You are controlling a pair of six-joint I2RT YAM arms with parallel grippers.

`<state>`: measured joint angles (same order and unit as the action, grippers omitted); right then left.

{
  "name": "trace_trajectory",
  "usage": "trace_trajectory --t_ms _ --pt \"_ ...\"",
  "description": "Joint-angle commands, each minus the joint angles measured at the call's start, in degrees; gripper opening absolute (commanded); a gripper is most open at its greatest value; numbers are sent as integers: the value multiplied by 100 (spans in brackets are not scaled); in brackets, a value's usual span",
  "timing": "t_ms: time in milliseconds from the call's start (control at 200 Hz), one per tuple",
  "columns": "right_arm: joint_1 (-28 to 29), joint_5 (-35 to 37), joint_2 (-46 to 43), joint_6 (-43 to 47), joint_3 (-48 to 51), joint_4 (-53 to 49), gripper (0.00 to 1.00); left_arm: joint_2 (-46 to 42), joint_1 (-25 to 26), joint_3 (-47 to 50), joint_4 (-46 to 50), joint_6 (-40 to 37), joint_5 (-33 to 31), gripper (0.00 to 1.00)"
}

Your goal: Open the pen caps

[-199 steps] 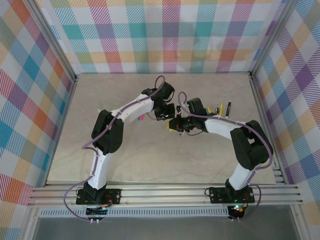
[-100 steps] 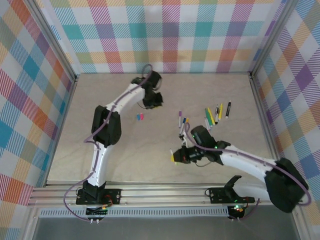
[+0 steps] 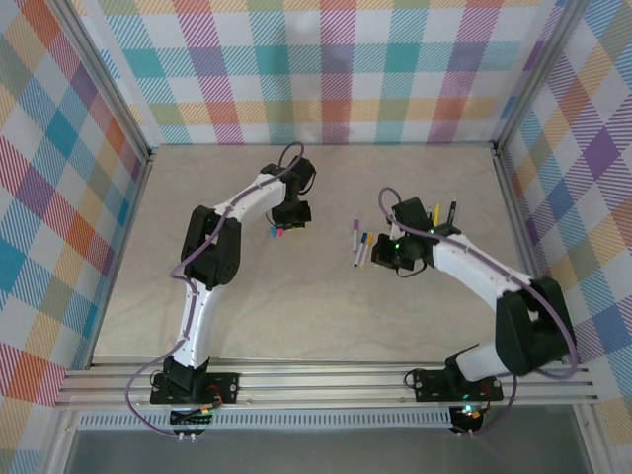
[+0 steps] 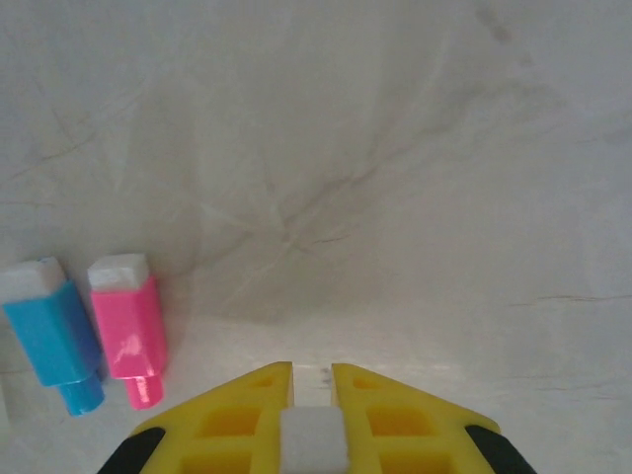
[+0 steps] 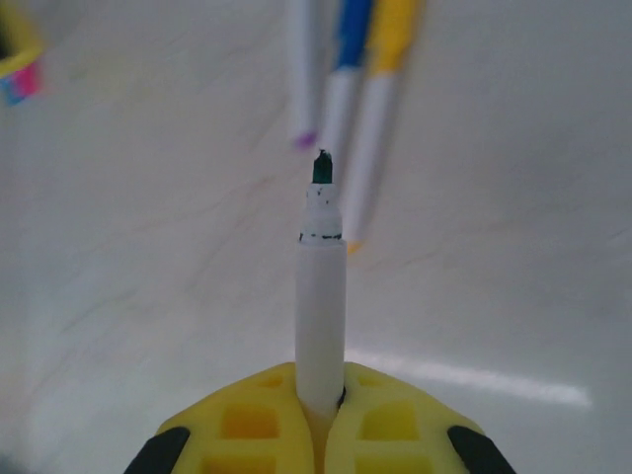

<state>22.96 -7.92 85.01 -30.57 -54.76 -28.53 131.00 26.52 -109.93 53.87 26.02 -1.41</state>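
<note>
The left gripper (image 4: 312, 373) is pinching a white-ended cap (image 4: 313, 444); a pink cap (image 4: 128, 326) and a blue cap (image 4: 54, 331) are lying at its 9 o'clock. The right gripper (image 5: 322, 387) is clamping an uncapped white pen (image 5: 321, 286), with other pens (image 5: 341, 89) lying at 12 o'clock.

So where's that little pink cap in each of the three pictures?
Top external: the pink cap lies just left of centre.
Left wrist: it lies flat at lower left, white end pointing up the picture.
Right wrist: a blurred pink patch at the upper-left edge is probably it.
Shared landmark: the blue cap lies beside it, on its left in every picture.
</note>
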Motion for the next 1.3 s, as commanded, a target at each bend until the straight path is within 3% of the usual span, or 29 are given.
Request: trace_trajectory --t_ms 0,185,325,445,565,865,1050,1200,1295 --pt "-253 887 653 698 -395 -575 0 -297 -86 231 16 -94 -176 0" --pt "-498 1095 1516 931 -998 -521 0 -99 -129 245 32 -82 -68 0" --pt "-515 1488 1974 1104 -1412 -769 6 14 -131 182 71 -90 -27 16" --pt "-513 1884 2232 1099 -1706 -1154 19 12 -130 157 80 -100 -35 23" --pt "-519 2192 2361 1085 -1832 -1411 28 28 -130 68 127 -127 -57 24" --pt "-495 2587 2246 1007 -1937 -1727 29 -92 -130 -132 282 -135 -160 24" --pt "-444 1996 1441 957 -1854 -1616 30 -430 -122 -187 352 -133 -193 24" --pt "-415 858 616 837 -1611 -1128 34 -750 -82 -193 244 -80 -95 24" --pt "-415 46 69 516 -1008 -304 38 -1020 -60 115 -322 54 395 24"
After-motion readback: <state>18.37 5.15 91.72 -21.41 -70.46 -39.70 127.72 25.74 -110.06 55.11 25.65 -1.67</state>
